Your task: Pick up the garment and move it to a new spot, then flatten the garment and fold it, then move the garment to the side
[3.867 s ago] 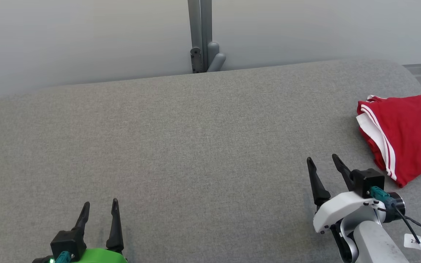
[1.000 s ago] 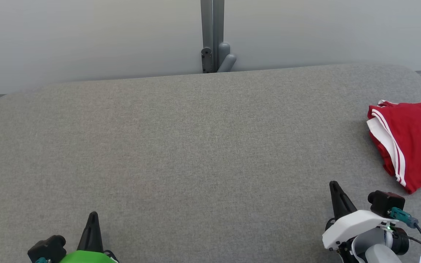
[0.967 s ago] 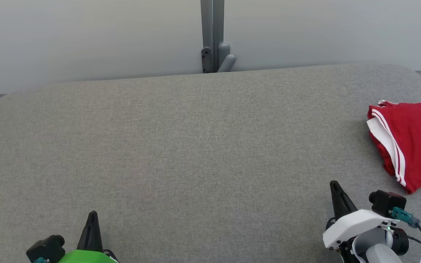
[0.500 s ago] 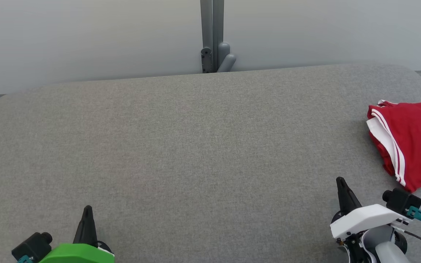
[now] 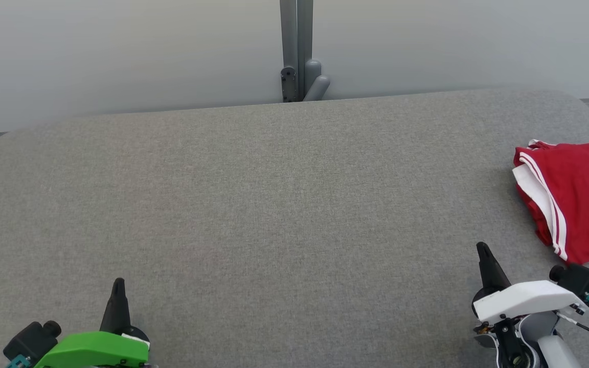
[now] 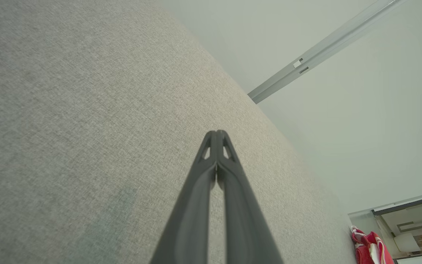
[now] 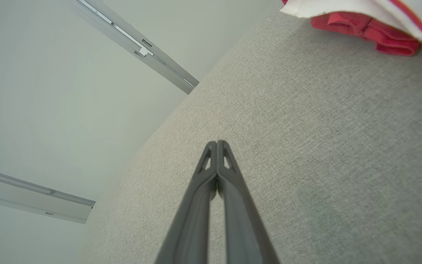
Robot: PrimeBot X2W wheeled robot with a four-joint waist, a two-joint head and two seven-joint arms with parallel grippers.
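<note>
The garment [image 5: 575, 197] is red with white side stripes and lies folded at the far right of the grey table [image 5: 274, 204], running off the head view's edge. A corner of the garment [image 7: 376, 22] shows at the top right of the right wrist view, and the garment [image 6: 370, 247] appears small at the lower right of the left wrist view. My right gripper [image 5: 483, 255] is shut and empty, a short way in front of the garment. My left gripper [image 5: 118, 289] is shut and empty at the lower left, far from it.
A grey post with a bracket [image 5: 297, 76] stands behind the table's far edge against a pale wall. The table's rounded corners show at the far left and far right.
Both grippers went from open to shut and rolled onto their sides. In the last second the left drifted left and the right drifted right. The garment has not moved.
</note>
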